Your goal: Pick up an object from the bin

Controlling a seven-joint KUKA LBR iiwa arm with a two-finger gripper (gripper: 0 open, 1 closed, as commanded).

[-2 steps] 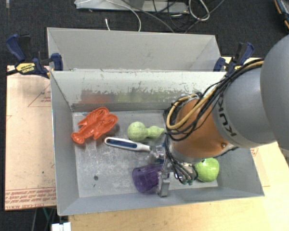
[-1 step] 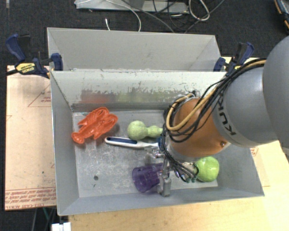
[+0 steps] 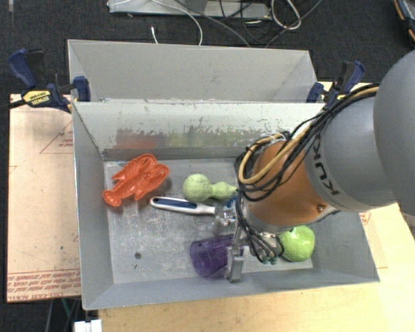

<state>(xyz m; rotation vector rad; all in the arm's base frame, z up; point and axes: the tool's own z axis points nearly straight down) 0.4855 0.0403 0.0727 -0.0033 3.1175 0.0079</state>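
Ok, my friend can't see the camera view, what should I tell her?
The robot's hand hangs low in a grey metal bin, right beside a purple see-through thing near the front wall, with a green apple on its other side. Behind them lie an orange toy lobster, a pale green pear-shaped toy and a white-and-blue handle.
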